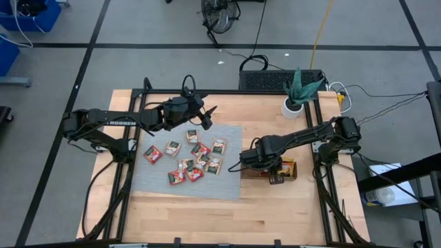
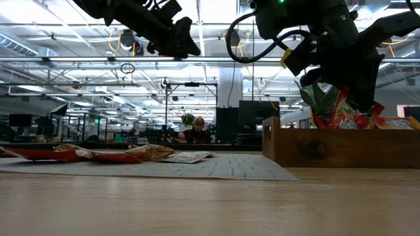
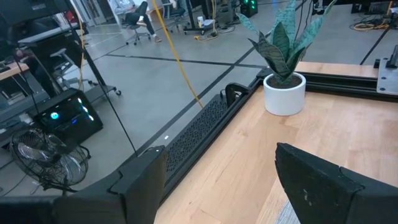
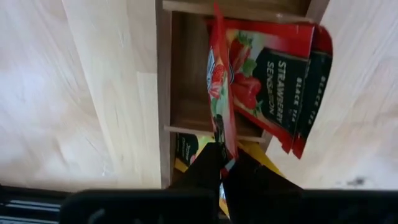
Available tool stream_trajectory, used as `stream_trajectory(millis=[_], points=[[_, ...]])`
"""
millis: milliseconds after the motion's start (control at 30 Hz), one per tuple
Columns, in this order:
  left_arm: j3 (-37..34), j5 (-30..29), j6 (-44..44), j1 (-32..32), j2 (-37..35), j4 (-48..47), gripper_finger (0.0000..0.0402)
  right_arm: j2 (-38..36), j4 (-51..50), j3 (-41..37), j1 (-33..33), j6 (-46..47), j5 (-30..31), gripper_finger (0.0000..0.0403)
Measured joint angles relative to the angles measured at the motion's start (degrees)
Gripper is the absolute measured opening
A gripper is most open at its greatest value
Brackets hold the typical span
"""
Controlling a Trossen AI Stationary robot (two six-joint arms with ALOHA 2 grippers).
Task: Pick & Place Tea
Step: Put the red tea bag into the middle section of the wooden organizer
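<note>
I'm seeing the right gripper (image 4: 225,163) pinching one red sachet (image 4: 219,81) on edge, jaws tight on it, directly over the tray (image 4: 166,93) where other sachets (image 4: 280,81) are lying. Left gripper (image 1: 207,117) is hovering, jaws wide, empty, with loose sachets (image 1: 187,160) on the mat (image 1: 138,180) just below.

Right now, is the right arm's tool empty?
No, the right tool is shut on a red tea packet, holding it on edge over the wooden tray.
</note>
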Motion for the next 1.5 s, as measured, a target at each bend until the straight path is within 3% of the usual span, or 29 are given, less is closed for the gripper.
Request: stream_trajectory(millis=[400,733,933,1133,1267,1367,1500], points=[[0.0,0.0,0.2,0.0,0.0,0.0,0.0296,0.0,0.4,-2.2,-0.9,3.8,-0.1,0.0007],[0.0,0.0,0.2,0.0,0.0,0.0,0.0296,0.0,0.3,-3.2,-1.9,8.0,0.3,0.0104],[0.0,0.0,0.0,0.0,0.0,0.0,0.0296,-0.1,-2.8,-1.8,-1.9,9.3,0.9,0.0124],[0.0,0.0,-0.1,0.0,0.0,0.0,0.0296,-3.6,-3.7,-1.1,-1.9,11.6,7.9,0.0125],[0.0,0.0,-0.2,0.0,0.0,-0.1,0.0296,-7.1,1.0,-1.1,-1.8,10.5,8.0,0.0115],[0.0,0.0,-0.2,0.0,0.0,-0.1,0.0296,-10.1,8.1,-1.4,-0.6,8.7,7.9,0.0085],[0.0,0.0,-0.1,0.0,0.0,-0.3,0.0296,-13.6,20.2,-5.6,1.7,2.7,5.2,0.0015]])
